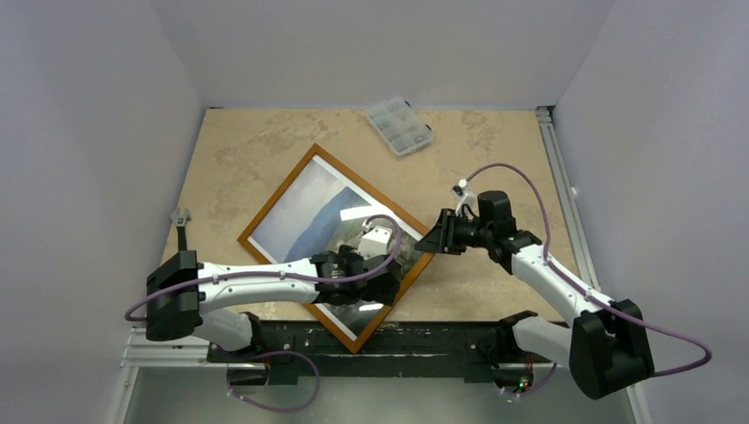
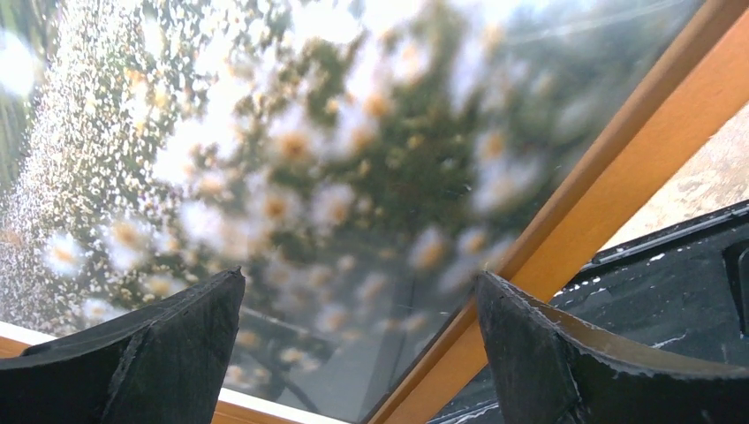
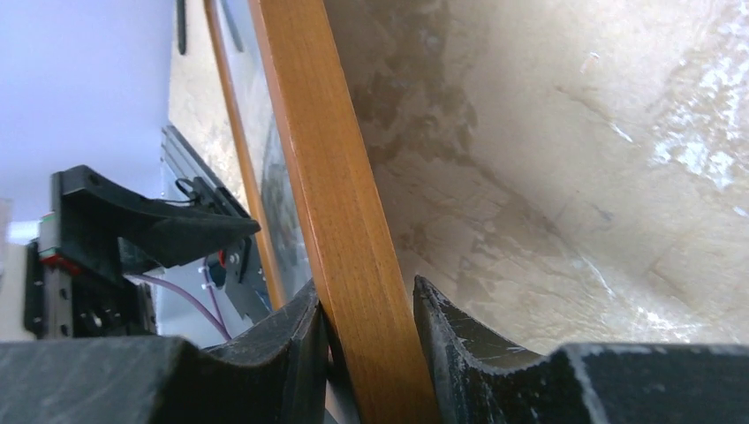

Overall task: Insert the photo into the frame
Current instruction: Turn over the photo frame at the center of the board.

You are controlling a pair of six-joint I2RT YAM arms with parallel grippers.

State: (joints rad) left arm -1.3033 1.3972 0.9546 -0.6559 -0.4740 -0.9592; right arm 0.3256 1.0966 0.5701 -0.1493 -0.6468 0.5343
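Note:
The orange-brown frame (image 1: 276, 192) is held cornerwise with its right side raised off the table. The photo (image 1: 309, 216) shows inside it, with a pale area and a dark blue band. My right gripper (image 1: 435, 240) is shut on the frame's right-hand rail (image 3: 313, 150); in the right wrist view the rail runs between the jaws of the gripper (image 3: 365, 283). My left gripper (image 1: 382, 290) is open and empty over the near part of the frame. In the left wrist view the gripper (image 2: 360, 274) is spread above the mottled part of the photo (image 2: 336, 177), next to the rail (image 2: 609, 185).
A small clear plastic compartment box (image 1: 400, 125) sits at the back of the beige table (image 1: 256, 141). The black mounting rail (image 1: 371, 340) of the arms lies just below the frame's near corner and also shows in the left wrist view (image 2: 671, 265). Pale walls enclose three sides.

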